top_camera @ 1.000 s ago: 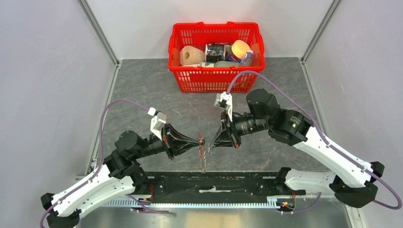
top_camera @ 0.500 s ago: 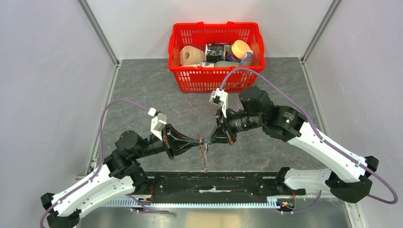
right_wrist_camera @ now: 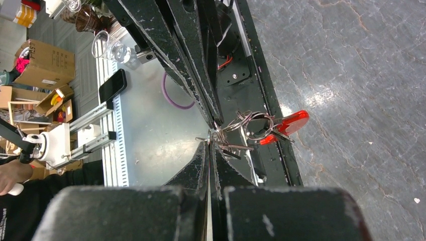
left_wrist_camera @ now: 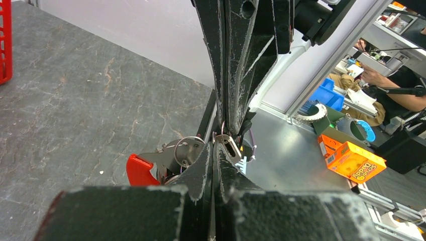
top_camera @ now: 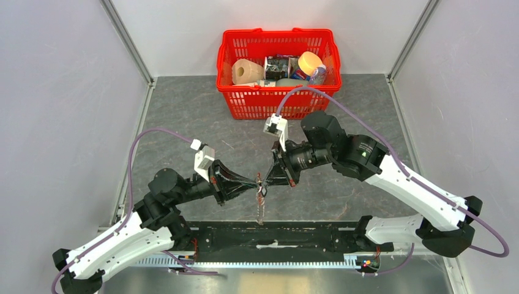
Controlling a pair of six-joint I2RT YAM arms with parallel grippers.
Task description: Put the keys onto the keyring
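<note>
The left end effector (top_camera: 256, 182) is clenched on the keyring (top_camera: 261, 201). The bunch is gripped at its silvery ring cluster, and the rest is hung from the fingertips toward the arm bases, away from the red basket (top_camera: 275, 105). The grip point is on the near side of the basket, well apart from it and roughly in line with its middle.

In the left wrist view the wire rings are seen just beside the closed fingers, with the flat red strap sticking out past them. In the right wrist view the same strap is seen beyond the rings. Whether the strap touches the counter (top_camera: 183, 122) cannot be told.

The right end effector (top_camera: 264, 179) is clenched too, reached in from the basket's near right side and met tip to tip with the left one. The keys (left_wrist_camera: 228, 146) are seen pinched at its tip — a tiny piece, silvery with a dark part, pressed right against the rings of the keyring. It is partly hidden, so whether it is threaded on cannot be told.

The basket is stood at the far end of the counter, by the back wall — a paper roll (top_camera: 246, 72) and a yellow-lidded container (top_camera: 309, 62) are held in it among other packed goods.
</note>
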